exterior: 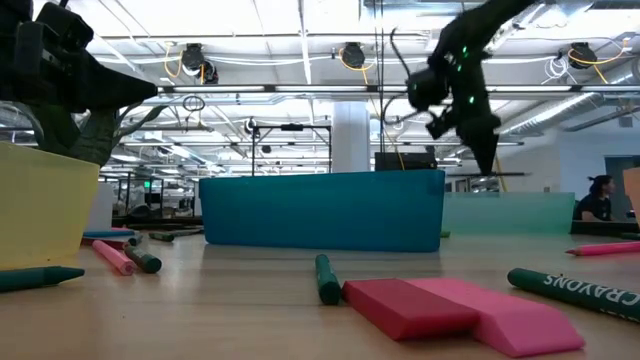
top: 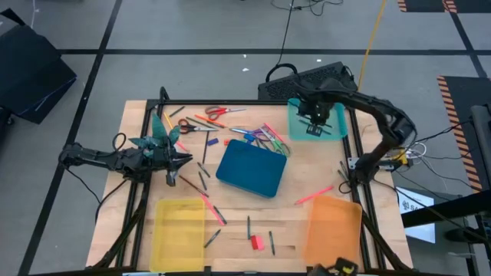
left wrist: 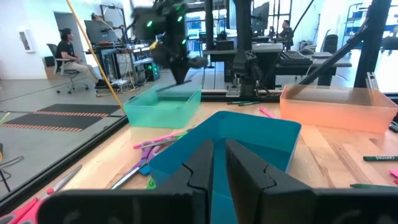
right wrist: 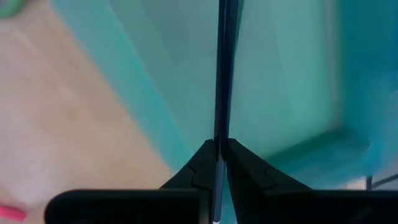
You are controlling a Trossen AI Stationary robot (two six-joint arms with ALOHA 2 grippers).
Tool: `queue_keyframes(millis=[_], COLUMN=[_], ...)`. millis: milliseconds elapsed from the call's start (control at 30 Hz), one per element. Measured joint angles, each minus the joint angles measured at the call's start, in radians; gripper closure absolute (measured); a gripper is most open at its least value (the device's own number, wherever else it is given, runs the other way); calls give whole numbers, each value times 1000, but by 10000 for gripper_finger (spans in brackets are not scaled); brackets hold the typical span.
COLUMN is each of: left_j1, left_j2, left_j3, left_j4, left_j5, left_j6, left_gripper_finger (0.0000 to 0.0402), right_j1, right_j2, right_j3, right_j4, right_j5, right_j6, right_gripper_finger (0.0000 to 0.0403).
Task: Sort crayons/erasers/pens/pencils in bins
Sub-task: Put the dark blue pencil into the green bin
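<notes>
My right gripper (top: 313,116) hangs over the translucent teal bin (top: 331,123) at the far right, shut on a thin dark stick (right wrist: 224,74), a pen or a pencil. At the table's left my left gripper (top: 184,160) is slightly open, holds nothing and faces the dark blue bin (top: 252,169) at the centre. The yellow bin (top: 180,222) and the orange bin (top: 332,228) stand at the near edge. A red eraser (exterior: 405,305) and a pink eraser (exterior: 510,315) lie flat between them. Crayons, pens and pencils (top: 265,136) are scattered on the far half. My right gripper pinches the dark stick between its two fingers at one end (right wrist: 222,134). The stick lies across the fingers and sticks out to the side. The fingers come from above, slanting down, and the stick is held nearly level above the teal bin.
Two pairs of scissors (top: 222,112) (top: 198,128) lie at the far left. A pink stick (top: 314,195) lies by the orange bin, and a green crayon (exterior: 327,278) lies beside the erasers. A black keyboard (top: 307,77) lies beyond the far edge, and a plant (top: 157,138) stands by the left arm.
</notes>
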Motion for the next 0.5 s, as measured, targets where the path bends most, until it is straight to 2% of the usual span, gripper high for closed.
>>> queue_keyframes(millis=[233,367,500], left_j1=[0,0,0], left_j2=[0,0,0], left_j3=[0,0,0], left_j4=[0,0,21], left_j5=[0,0,-2], left_j6=[0,0,-1], left_gripper_finger=[357,357,357], right_j1=[-39,-49,-65], right_j2=[140,180,206], right_j3=[0,0,0], right_j4=[73,94,112], right_j5=[-3,-2,44], right_j6=[-61,-51,-41], right_gripper_finger=[380,380,372])
